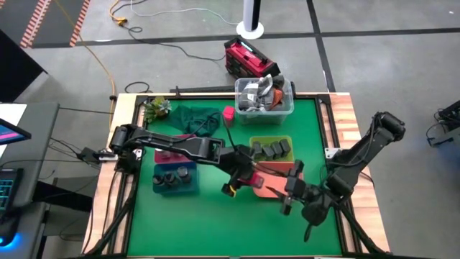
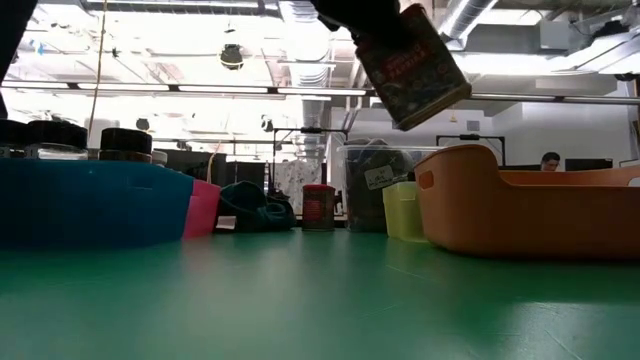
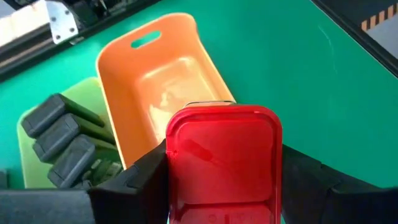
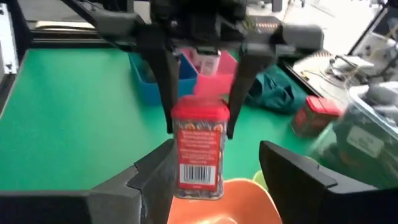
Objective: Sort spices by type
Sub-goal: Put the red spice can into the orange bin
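My left gripper (image 1: 241,178) is shut on a red spice tin (image 4: 198,149) with a printed label, holding it in the air over the left rim of the orange tray (image 1: 282,180). My right gripper (image 1: 291,191) stands open just right of the tin, over the same tray, with nothing between its fingers. A second red tin (image 1: 228,114) stands on its base on the green mat. Dark grey blocks (image 1: 271,150) lie in the green tray (image 3: 25,168). Dark round jars (image 1: 175,176) stand in the blue tray (image 2: 90,200). My left gripper pinches the red tin between its two fingers (image 4: 165,93), one on each broad side, just below the lid (image 3: 224,143). The fingers slant down at it from above and from the table's left. The tin hangs below them, slightly tilted, clear of the tray and the mat.
A pink tray (image 1: 169,155) sits beside the blue one. A clear tub (image 1: 264,97) of grey clutter stands at the far edge, with a dark green cloth (image 1: 194,119) and a small plant (image 1: 154,108) to its left. The near mat (image 1: 201,223) is bare.
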Robot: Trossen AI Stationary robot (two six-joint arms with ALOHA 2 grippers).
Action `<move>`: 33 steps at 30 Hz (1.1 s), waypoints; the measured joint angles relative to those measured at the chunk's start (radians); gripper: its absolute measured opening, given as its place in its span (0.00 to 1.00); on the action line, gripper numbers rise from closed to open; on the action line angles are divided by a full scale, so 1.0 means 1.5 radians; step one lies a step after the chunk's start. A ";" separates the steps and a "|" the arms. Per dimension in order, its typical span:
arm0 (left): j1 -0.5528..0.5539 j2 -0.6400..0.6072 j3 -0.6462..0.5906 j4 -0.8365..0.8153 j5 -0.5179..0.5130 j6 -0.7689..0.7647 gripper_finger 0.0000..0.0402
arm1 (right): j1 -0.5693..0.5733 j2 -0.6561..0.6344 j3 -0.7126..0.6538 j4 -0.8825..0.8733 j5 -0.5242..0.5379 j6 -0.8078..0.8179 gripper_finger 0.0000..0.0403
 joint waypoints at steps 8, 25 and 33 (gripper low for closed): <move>-0.008 -0.019 0.000 -0.032 -0.005 -0.001 0.55 | -0.027 0.065 -0.001 0.057 -0.005 -0.060 0.68; -0.013 -0.055 0.000 -0.069 -0.038 -0.034 0.55 | -0.072 0.125 -0.002 0.187 0.012 -0.125 0.79; -0.014 -0.055 0.000 -0.084 -0.038 -0.034 0.55 | -0.119 0.156 0.002 0.232 -0.049 -0.166 0.79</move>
